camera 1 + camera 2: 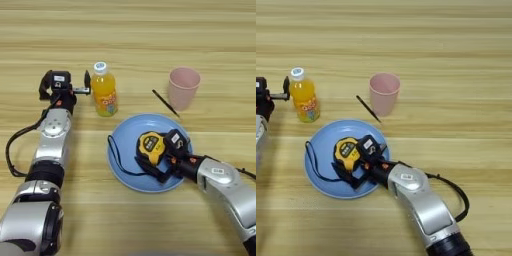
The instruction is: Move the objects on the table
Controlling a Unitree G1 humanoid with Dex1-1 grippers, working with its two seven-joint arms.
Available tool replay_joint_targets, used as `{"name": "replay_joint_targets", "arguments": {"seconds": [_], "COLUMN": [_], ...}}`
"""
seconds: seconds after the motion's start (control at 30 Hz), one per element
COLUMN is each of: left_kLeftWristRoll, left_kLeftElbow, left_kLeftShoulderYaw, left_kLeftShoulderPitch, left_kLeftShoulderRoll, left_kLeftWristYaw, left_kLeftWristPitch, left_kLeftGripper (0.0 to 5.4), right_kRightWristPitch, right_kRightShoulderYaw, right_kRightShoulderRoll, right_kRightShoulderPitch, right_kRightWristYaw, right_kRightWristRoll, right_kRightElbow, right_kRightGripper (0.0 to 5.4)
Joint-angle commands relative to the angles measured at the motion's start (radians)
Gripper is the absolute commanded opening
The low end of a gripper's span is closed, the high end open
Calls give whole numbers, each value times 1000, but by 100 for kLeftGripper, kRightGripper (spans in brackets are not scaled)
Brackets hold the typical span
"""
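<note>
**Tape measure on the plate, bottle and cup standing behind it**

On your far left, the left gripper [86,85] sits just beside the one orange juice bottle [104,90], the arm reaching straight up the table [130,30]; its fingers are apart, but you cannot tell whether they are touching the bottle. The bottle stands upright, capped white, holding orange liquid. Next, you have one blue plate [120,145] in front of the bottle, and on it lies the single yellow-black tape measure [150,147], its black strap [117,161] looping over the plate's left part. Your right gripper [162,160] comes in low from the right, fingers clamped on the tape measure. Behind the plate lies one thin dark stick [165,103]. One pink plastic cup [183,88] stands upright just beyond it; nothing shows inside it.
</note>
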Motion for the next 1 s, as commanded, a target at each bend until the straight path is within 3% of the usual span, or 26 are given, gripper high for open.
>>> {"name": "replay_joint_targets", "arguments": {"seconds": [0.03, 0.33, 0.63, 1.0], "left_kLeftWristRoll": [17, 18, 19, 22], "left_kLeftElbow": [-4, -4, -5, -8], "left_kLeftShoulderYaw": [-7, -8, -10, -13], "left_kLeftShoulderPitch": [4, 4, 4, 3], "left_kLeftShoulderRoll": [2, 1, 0, -5], "left_kLeftWristYaw": [4, 5, 7, 13], "left_kLeftWristPitch": [13, 13, 14, 15], "left_kLeftGripper": [540, 540, 540, 540], "right_kRightWristPitch": [-20, -31, -10, -10], "right_kRightShoulderYaw": [-3, -37, -127, -284], "right_kRightShoulderRoll": [2, 11, -1, -65], "right_kRightShoulderPitch": [-5, -7, -26, -51], "right_kRightWristYaw": [2, -6, -24, -43], "right_kRightWristRoll": [-6, 16, 43, 67], "right_kRightElbow": [6, -45, -112, -105], "right_kRightGripper": [478, 466, 462, 462]}}
